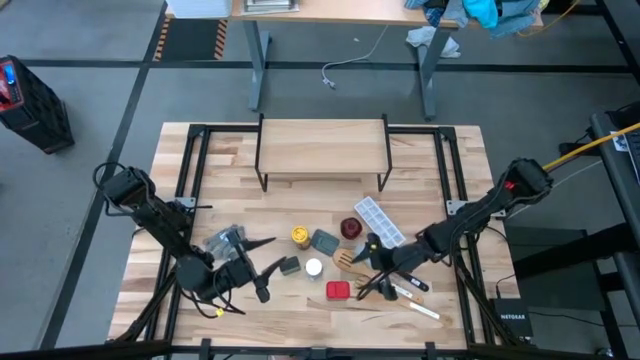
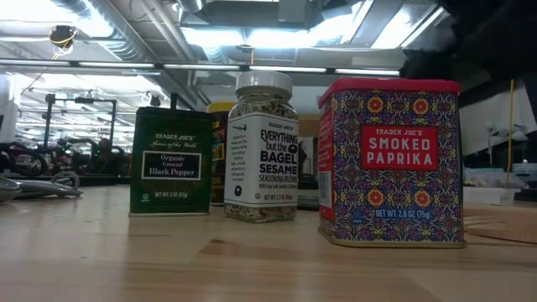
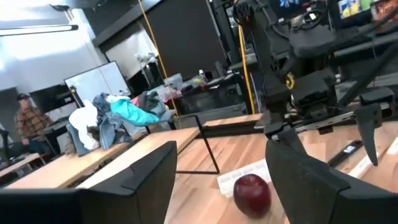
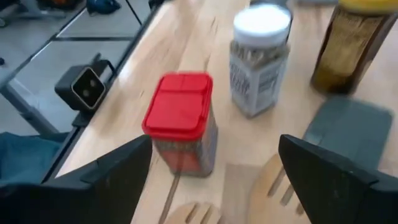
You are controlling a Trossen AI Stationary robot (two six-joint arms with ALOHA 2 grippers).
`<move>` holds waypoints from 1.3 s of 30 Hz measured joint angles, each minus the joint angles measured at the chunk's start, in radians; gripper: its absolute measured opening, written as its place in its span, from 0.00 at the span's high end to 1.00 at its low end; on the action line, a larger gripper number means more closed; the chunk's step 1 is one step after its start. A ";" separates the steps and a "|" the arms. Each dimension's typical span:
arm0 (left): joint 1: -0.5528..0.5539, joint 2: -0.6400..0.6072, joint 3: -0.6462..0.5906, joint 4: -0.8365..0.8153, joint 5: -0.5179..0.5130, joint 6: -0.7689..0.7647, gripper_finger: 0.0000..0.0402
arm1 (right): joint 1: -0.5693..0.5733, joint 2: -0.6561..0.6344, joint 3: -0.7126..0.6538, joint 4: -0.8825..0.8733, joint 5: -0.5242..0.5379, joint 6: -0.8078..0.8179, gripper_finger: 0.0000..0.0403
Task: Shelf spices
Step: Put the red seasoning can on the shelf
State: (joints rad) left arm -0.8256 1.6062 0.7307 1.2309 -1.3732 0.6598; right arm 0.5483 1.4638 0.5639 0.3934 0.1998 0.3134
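On the wooden table [image 1: 225,150], the right gripper [image 4: 214,180], fingers apart, hovers just short of the red tin [image 4: 180,121], the white-capped jar [image 4: 260,59] beyond it, while the left gripper [image 1: 262,280], also apart, waits nearby and the shelf [image 1: 322,147] stands empty farther off.

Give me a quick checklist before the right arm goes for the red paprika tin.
1. Right tool open: ok, jaws spread wide.
2. Red tin upright: ok, but not yet lined up between the jaws.
3. Room around the tin: ok, the white-capped jar stands apart from it.
4. Shelf top free for placing: ok, nothing on it.
5. Left tool clear of the tin: ok, it sits near the dark tin, open.
6. Wooden fork near the right tool: cannot tell if it interferes.
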 joint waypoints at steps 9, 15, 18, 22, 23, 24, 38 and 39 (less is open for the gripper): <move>0.031 0.000 0.000 -0.014 -0.004 0.040 0.40 | 0.015 0.167 0.014 0.109 0.026 0.055 0.12; 0.075 0.000 0.000 -0.015 -0.009 0.052 0.40 | 0.015 0.242 0.015 0.191 0.018 0.065 0.12; 0.091 0.000 0.000 -0.016 -0.009 0.050 0.40 | 0.015 0.260 0.015 0.185 -0.021 0.084 0.12; 0.097 0.000 0.000 -0.016 -0.009 0.048 0.40 | 0.015 0.266 0.015 0.190 -0.074 0.115 0.12; 0.099 0.000 0.000 -0.016 -0.009 0.047 0.40 | 0.015 0.266 0.018 0.191 -0.084 0.130 0.12; 0.100 0.000 0.000 -0.016 -0.009 0.046 0.40 | 0.015 0.266 0.023 0.190 -0.087 0.135 0.12; 0.100 0.000 0.000 -0.019 -0.007 0.040 0.40 | 0.015 0.419 0.162 0.182 -0.084 0.134 0.12; 0.100 0.000 0.000 -0.019 -0.007 0.040 0.40 | 0.015 0.435 0.179 0.182 -0.082 0.128 0.12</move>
State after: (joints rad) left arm -0.7254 1.6062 0.7307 1.2121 -1.3804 0.6999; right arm 0.5636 1.8992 0.7428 0.5751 0.1173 0.4410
